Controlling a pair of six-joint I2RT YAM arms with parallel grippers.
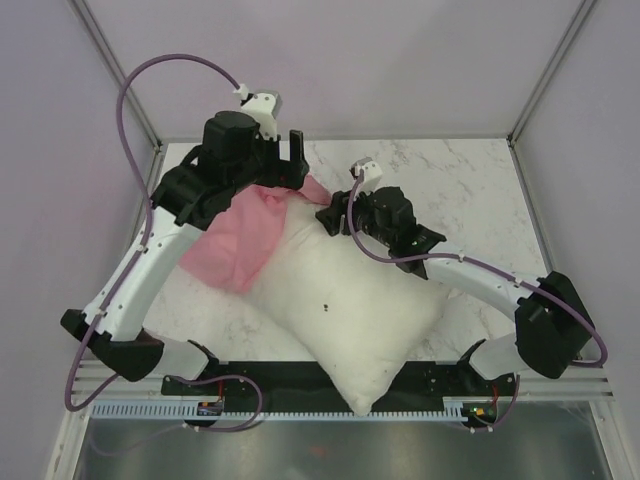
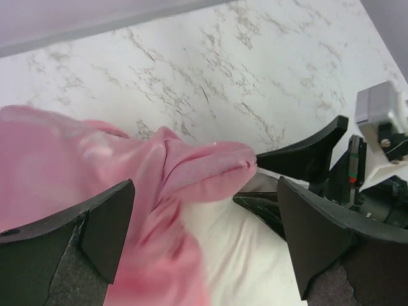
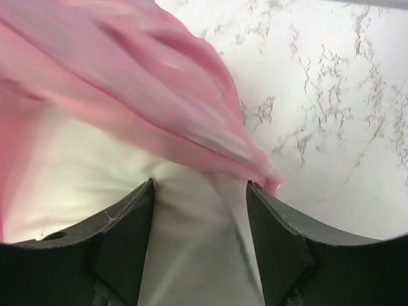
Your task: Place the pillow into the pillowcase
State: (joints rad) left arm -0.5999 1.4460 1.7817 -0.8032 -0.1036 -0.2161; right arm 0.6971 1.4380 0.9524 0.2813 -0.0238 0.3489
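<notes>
Top external: your right hand (image 1: 329, 215) (parted, gripping nothing) meets the pillowcase (image 1: 235, 245) edge at its 9 o'clock; left hand (image 1: 292, 160) gapes empty.

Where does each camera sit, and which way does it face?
Top external: above and behind, looking down on the table; both arms show, bases at the bottom.
Left wrist: on the left arm, facing the pillowcase past its own open left pincer; the right pincer intrudes at right.
Right wrist: on the right arm, looking down between its own fingers at the pillow.
Shared: all three show the pillowcase's edge lying on the pillow.
</notes>
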